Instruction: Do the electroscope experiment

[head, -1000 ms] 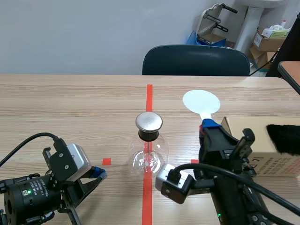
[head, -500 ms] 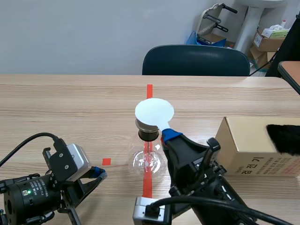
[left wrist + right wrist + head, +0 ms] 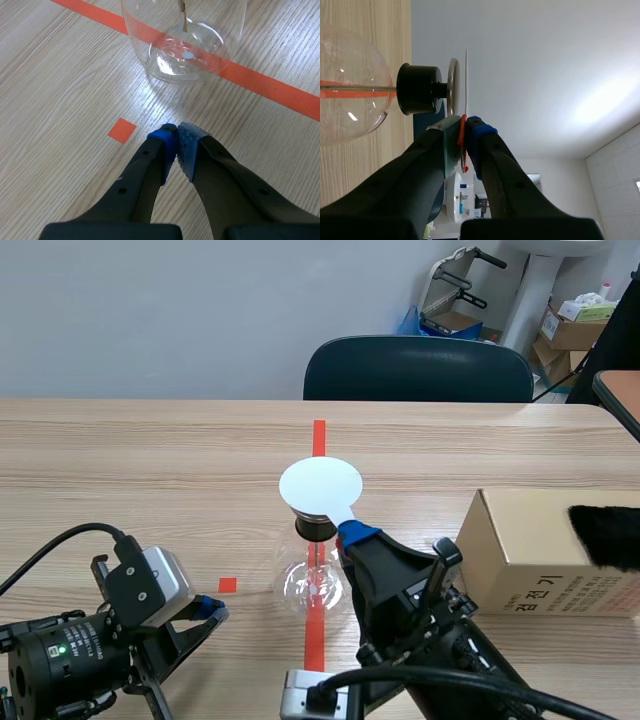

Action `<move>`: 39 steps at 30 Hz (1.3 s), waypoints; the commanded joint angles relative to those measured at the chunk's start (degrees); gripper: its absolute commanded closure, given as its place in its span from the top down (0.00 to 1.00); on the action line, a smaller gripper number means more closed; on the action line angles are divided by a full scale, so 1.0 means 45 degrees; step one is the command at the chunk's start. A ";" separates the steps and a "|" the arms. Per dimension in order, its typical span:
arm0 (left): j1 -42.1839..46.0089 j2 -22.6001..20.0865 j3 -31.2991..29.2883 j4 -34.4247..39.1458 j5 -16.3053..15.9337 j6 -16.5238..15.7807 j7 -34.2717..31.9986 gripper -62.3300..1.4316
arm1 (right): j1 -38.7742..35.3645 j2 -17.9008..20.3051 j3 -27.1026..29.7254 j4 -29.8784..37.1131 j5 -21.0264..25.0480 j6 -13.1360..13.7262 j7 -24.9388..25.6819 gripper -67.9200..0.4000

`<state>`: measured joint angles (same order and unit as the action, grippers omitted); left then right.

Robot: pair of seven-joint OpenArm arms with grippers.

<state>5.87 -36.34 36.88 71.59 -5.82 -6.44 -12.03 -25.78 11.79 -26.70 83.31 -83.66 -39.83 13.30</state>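
The electroscope is a clear glass flask (image 3: 315,582) with a black stopper (image 3: 313,528), standing on the red tape line mid-table. My right gripper (image 3: 350,531) is shut on the handle of a white round paddle (image 3: 320,486), which covers the flask's top. In the right wrist view the paddle (image 3: 467,82) shows edge-on, right beside the metal cap (image 3: 453,86) above the stopper (image 3: 417,89), and my right gripper (image 3: 462,137) pinches its handle. My left gripper (image 3: 212,608) rests low at the left, shut on nothing. The flask's base (image 3: 185,45) lies ahead of the left gripper (image 3: 176,143).
A cardboard box (image 3: 540,550) stands at the right with a black furry cloth (image 3: 605,535) on it. A dark chair (image 3: 418,368) sits behind the table's far edge. Bare wood lies left of the flask.
My right arm swung left, carrying the white paddle from the table's right side to just over the flask's metal cap. The left arm stayed still.
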 commanded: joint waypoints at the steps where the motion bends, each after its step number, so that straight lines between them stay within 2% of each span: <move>1: -0.0039 0.0063 -0.0068 0.0126 -0.0073 -0.0029 -0.0117 0.05 | 0.0010 0.0092 0.0083 0.0238 -0.0009 -0.0180 -0.0005 0.02; 7: -0.0034 0.0063 -0.0068 0.0126 -0.0073 -0.0029 -0.0087 0.05 | 0.0010 0.0092 0.0083 0.0238 -0.0009 -0.0180 -0.0019 0.02; 11: -0.0034 0.0063 -0.0068 0.0126 -0.0073 -0.0029 -0.0024 0.05 | 0.0010 0.0092 0.0083 0.0238 -0.0009 -0.0180 -0.0529 0.02; 15: -0.0034 0.0063 -0.0068 0.0126 -0.0073 -0.0029 -0.0029 0.05 | 0.0010 0.0092 0.0083 0.0238 -0.0009 -0.0180 -0.1661 0.02; 22: -0.0034 0.0063 -0.0068 0.0126 -0.0073 -0.0029 -0.0029 0.05 | 0.0010 0.0092 0.0083 0.0238 -0.0009 -0.0180 -0.4430 0.02; 25: -0.0034 0.0063 -0.0068 0.0126 -0.0073 -0.0029 -0.0024 0.05 | 0.0010 0.0092 0.0083 0.0238 -0.0009 -0.0180 -0.5187 0.02; 39: -0.0034 0.0063 -0.0068 0.0126 -0.0073 -0.0029 0.0019 0.05 | 0.0010 0.0092 0.0083 0.0238 -0.0009 -0.0180 -0.5362 0.02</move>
<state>5.87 -36.34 36.88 71.59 -5.82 -6.44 -11.33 -25.78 11.77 -26.70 83.31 -83.66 -39.83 -10.59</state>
